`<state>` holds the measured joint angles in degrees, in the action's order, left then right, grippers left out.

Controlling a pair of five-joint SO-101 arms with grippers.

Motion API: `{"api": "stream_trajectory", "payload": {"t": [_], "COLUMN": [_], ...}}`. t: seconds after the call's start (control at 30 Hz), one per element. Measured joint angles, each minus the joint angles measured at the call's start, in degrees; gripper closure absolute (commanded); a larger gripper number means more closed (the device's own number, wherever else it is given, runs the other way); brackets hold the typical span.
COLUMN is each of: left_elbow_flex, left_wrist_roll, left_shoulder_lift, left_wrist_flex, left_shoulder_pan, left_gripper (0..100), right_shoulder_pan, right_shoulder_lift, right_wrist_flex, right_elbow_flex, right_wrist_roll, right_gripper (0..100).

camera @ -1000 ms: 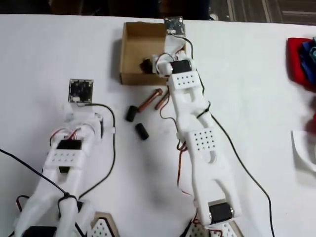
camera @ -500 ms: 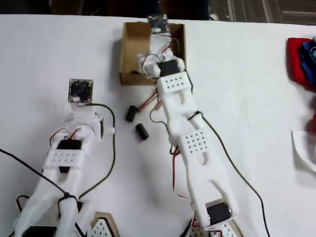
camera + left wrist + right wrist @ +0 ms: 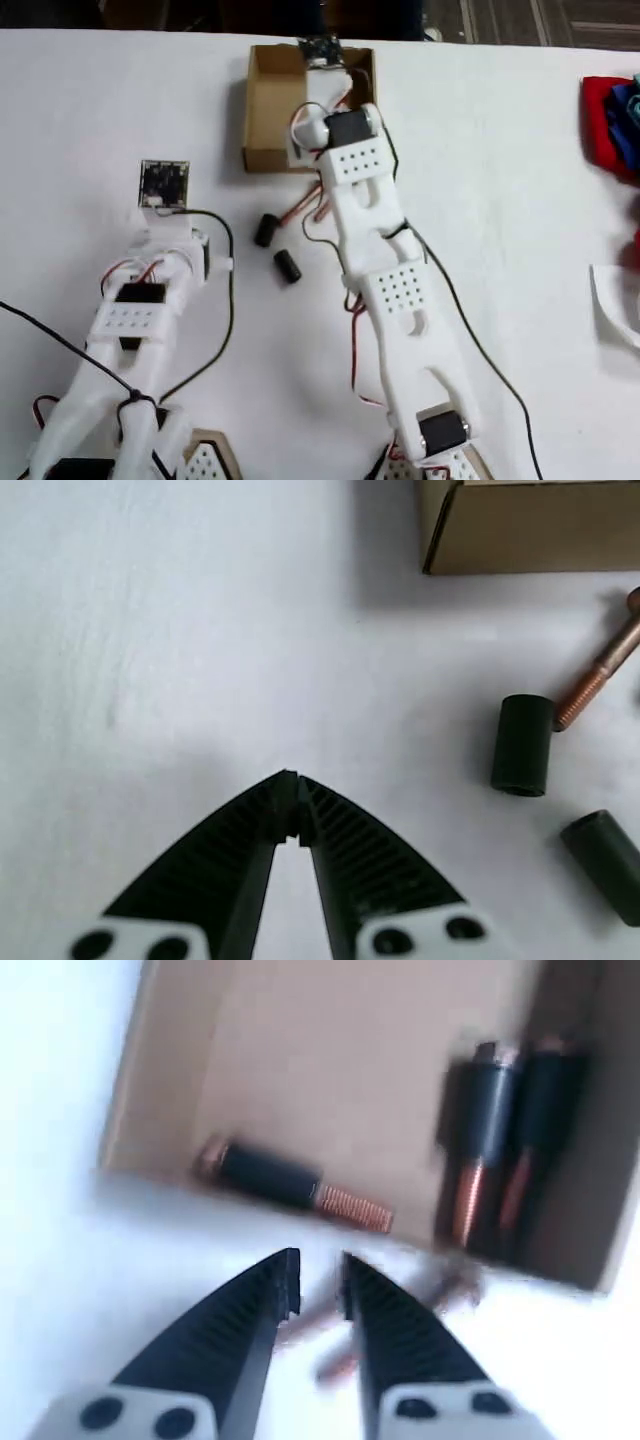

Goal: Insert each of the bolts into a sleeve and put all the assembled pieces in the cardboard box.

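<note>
the box (image 3: 262, 110) stands on the white table (image 3: 120, 90). the right arm (image 3: 395, 290) stretches up to it, wrist above the box's near wall. the right gripper (image 3: 318, 1272) hangs over that near wall, jaws a small way apart, with nothing between them.

three assembled pieces lie in the box. the first piece (image 3: 270, 1180) lies along the near wall, with its copper head out of one end of the black sleeve and its thread out of the other. a second piece (image 3: 487, 1110) and a third piece (image 3: 545, 1100) lie side by side against a side wall, heads toward the far wall.

outside the box, just past the near wall, a loose bolt (image 3: 598, 670) lies on the table. its tip is right beside a loose sleeve (image 3: 523, 745). a second sleeve (image 3: 605, 860) lies a little farther from the box, near the first but apart from it. more copper shapes show just outside the near wall under the right gripper, too blurred to count.

the left arm (image 3: 130, 320) sits well off to the side of the box. the left gripper (image 3: 290, 790) is over bare table beyond the box's corner, jaws closed tip to tip, gripping nothing.
</note>
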<state>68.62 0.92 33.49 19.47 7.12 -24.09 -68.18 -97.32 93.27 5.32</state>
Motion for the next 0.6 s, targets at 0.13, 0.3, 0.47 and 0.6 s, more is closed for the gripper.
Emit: {"api": "stream_trajectory", "payload": {"t": [0.13, 0.3, 0.47, 0.6], "left_elbow_flex": [0.0, 0.0, 0.0, -0.09], "left_wrist_roll": [0.62, 7.65, 9.67, 9.76], "left_shoulder_lift": [0.0, 0.0, 0.0, -0.09], "left_wrist_flex": [0.0, 0.0, 0.0, 0.0], "left_shoulder_pan": [2.9, 9.05, 11.52, 11.96], "left_gripper": [97, 97, 97, 97], "right_shoulder_pan": [-1.85, -5.01, -8.88, -9.58], "right_shoulder_lift": [1.49, 7.12, 18.55, 28.66], "right_wrist_flex": [-2.64, -2.73, -2.73, -2.81], "right_elbow_flex": [-0.7, -6.68, -20.66, -38.59], "right_wrist_roll": [-3.25, -6.68, -7.03, -7.03], "right_gripper": [83.6, 89.7, 89.7, 83.9]}}
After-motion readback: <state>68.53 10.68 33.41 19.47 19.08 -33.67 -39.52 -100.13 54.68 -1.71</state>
